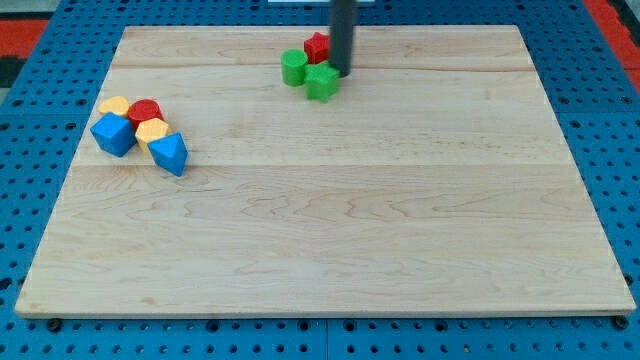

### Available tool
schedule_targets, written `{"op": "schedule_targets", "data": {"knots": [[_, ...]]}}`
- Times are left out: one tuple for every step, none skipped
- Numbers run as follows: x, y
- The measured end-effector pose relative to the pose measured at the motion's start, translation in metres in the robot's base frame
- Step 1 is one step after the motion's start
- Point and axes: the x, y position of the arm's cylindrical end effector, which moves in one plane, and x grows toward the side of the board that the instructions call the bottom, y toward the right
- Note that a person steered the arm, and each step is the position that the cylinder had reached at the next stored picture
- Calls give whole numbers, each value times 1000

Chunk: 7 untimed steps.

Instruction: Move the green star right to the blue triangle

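The green star-shaped block (322,82) lies near the top edge of the pale wooden board (330,250), well apart from the blue triangular block (170,154).

At the view's left sits a cluster: a blue cube-like block (113,134), a yellow block (114,105) above it, a red round block (145,111), a second yellow block (151,130), then the blue triangular block at its lower right.

Further right, a green round block (294,67) touches the star's upper left, with a red block (317,46) just above. My tip (342,74) stands at the star's upper right, touching or nearly so. The rod carries no fingers to open or close.
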Motion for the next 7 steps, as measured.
{"op": "schedule_targets", "data": {"knots": [[22,-61],[44,-96],[57,-74],[75,-62],[96,-49],[124,-50],[153,-100]]}}
